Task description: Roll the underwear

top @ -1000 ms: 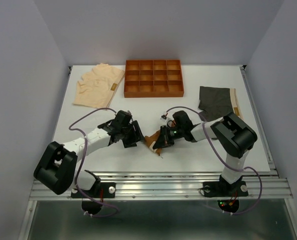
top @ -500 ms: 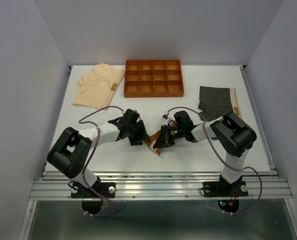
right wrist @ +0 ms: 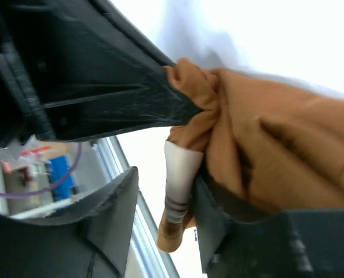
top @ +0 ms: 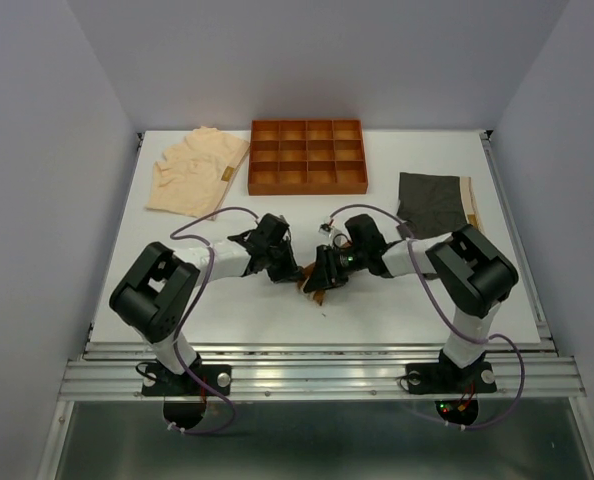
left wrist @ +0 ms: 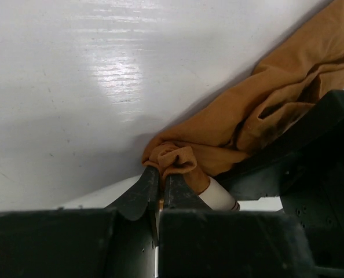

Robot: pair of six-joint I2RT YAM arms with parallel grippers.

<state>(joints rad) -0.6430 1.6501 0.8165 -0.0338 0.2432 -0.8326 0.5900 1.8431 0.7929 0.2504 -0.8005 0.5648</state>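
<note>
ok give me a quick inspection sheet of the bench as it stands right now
surface: white table, glare patch in the left wrist view
job's things: rust-brown underwear bunched at centre between the arms; peach underwear spread out far left; dark grey underwear spread out at right, not rolled
clutter: orange tray far centre, its grid compartments look empty
grippers: left jaws shut on a fold of the rust-brown underwear; right jaws open, the cream waistband hanging between them
cables: purple cable loops along the left arm, another along the right
surroundings: plain pale walls on three sides; metal rail at the near edge
</note>
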